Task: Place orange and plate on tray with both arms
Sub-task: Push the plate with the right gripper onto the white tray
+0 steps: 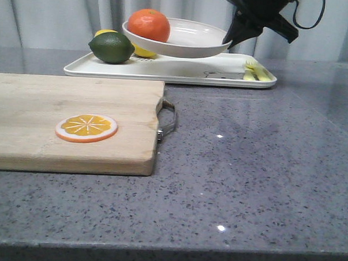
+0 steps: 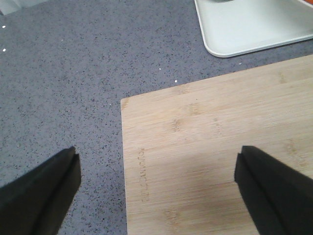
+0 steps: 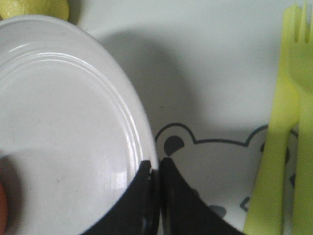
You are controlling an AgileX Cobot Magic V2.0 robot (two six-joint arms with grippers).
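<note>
1. Plate (image 1: 184, 39), carrying the orange (image 1: 149, 24), hangs over the tray (image 1: 223, 72), its rim pinched at 3 o'clock by the right gripper (image 3: 157, 169).
2. Lowering should be level, so the orange cannot roll.
3. Left gripper (image 2: 156, 186) gapes empty above the cutting board (image 2: 220, 156).

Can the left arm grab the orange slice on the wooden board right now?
No. The left gripper hangs open over the wooden board, holding nothing, but the orange slice is only a picture printed on that board, with nothing on or beside it. The left wrist view doesn't show the slice, though.
</note>
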